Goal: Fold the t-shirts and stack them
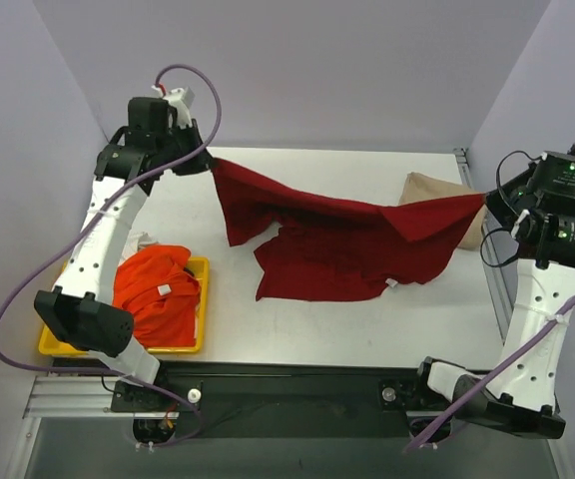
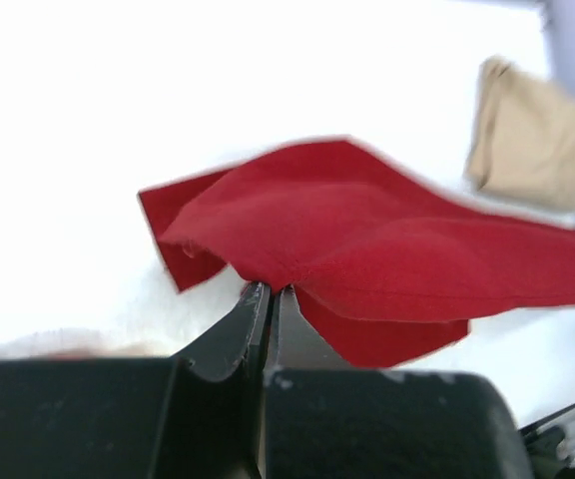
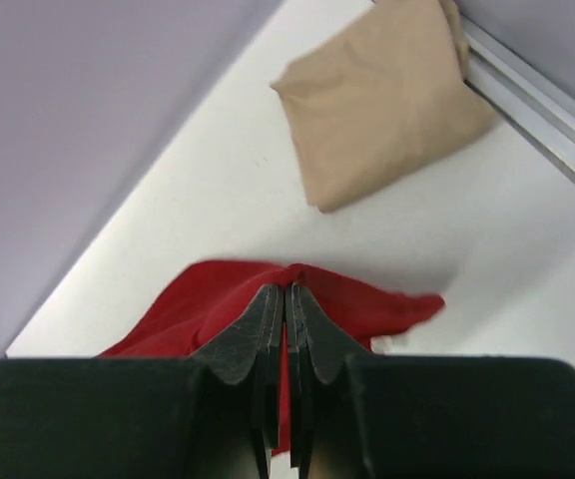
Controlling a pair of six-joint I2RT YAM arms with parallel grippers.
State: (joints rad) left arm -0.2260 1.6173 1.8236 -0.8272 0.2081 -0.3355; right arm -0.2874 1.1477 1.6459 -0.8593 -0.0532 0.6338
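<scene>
We see the left claw (image 2: 271, 291) and right claw (image 3: 286, 291) each clamped on the dark red t-shirt (image 1: 337, 244). It sags between them — its middle resting on the bench (image 1: 367, 321).

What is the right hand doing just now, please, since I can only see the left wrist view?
Observer: The right hand is shut on the far corner of the same dark red t-shirt, over by the right edge of the table.
Operator: Thank you. Is the shirt fully lifted?
Observer: No. From above, it hangs stretched between the left hand and the right one, and its lower part seems to rest on the table.
Operator: Is any other shirt waiting on my side?
Observer: Yes, an orange t-shirt lies bunched in the yellow tray at the near left corner.
</scene>
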